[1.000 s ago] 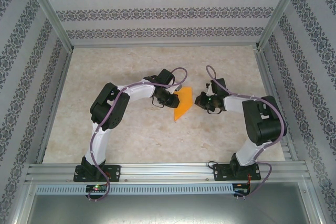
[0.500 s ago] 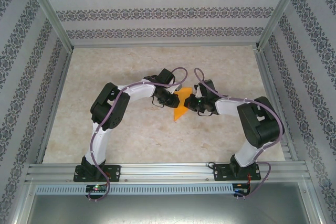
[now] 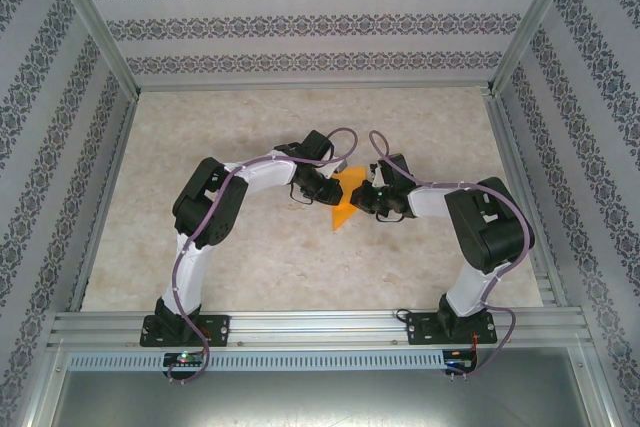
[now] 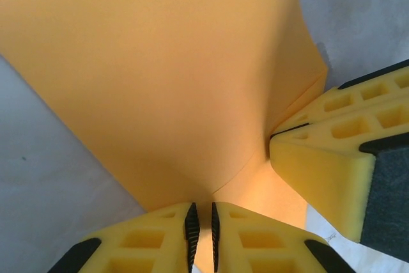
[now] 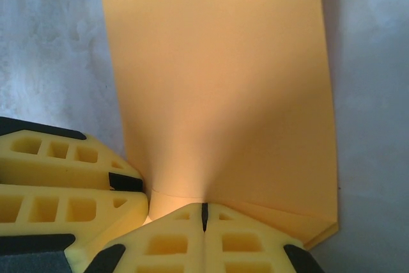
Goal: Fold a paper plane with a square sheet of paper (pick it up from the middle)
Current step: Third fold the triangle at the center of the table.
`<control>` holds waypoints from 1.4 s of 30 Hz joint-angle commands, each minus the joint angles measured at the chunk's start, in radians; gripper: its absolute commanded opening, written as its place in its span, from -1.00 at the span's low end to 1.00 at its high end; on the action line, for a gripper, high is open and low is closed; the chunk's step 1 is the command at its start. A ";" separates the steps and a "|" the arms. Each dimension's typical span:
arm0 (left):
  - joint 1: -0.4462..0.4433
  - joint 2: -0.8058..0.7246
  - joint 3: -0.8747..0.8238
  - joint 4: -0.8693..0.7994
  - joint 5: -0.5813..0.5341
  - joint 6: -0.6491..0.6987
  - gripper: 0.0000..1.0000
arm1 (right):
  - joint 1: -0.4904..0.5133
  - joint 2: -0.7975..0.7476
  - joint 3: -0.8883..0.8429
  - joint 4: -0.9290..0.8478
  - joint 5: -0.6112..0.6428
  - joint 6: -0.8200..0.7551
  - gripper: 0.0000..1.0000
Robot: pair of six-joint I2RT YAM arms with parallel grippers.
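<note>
**Operator:** Top view: where is the orange sheet (image 3: 344, 212)?

**Technician:** Near the centre of the table (image 3: 250, 267), partly folded, with its pointed end toward 6 o'clock. The left gripper (image 3: 325, 192) is at its 9 o'clock and the right gripper (image 3: 362, 199) at its 3 o'clock, both at the paper.

**Operator:** Left wrist view: jaw condition?

**Technician:** The left gripper (image 4: 201, 212) is at 6 o'clock in frame, jaws narrowed to a slit and over the sheet, not pinching it yet. The right gripper (image 4: 276, 140) is at 4 o'clock, its tip touching the sheet.

**Operator:** Right wrist view?

**Technician:** The right gripper (image 5: 204, 208) is at 6 o'clock, jaws fully closed, against the sheet's near edge. I cannot tell whether paper lies between the pads. The left gripper (image 5: 139, 187) is at 8 o'clock, just beside it.
</note>
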 commanded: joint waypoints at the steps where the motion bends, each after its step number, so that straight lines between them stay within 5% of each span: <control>1: -0.017 0.049 0.003 -0.077 -0.055 -0.011 -0.57 | -0.004 0.057 -0.052 -0.065 0.031 -0.027 -0.99; 11: -0.017 -0.037 0.046 -0.106 -0.122 -0.039 -0.45 | -0.012 0.070 -0.084 -0.039 -0.007 -0.035 -1.00; 20: -0.026 -0.192 -0.095 -0.026 -0.111 -0.118 -0.42 | -0.016 0.039 -0.099 -0.042 -0.032 -0.035 -1.00; 29: -0.062 -0.242 -0.262 0.247 0.106 -0.284 -0.60 | -0.026 0.021 -0.101 -0.040 -0.069 -0.033 -1.00; 42: -0.090 -0.159 -0.325 0.394 0.198 -0.301 -0.70 | -0.043 0.030 -0.112 -0.005 -0.107 -0.014 -1.00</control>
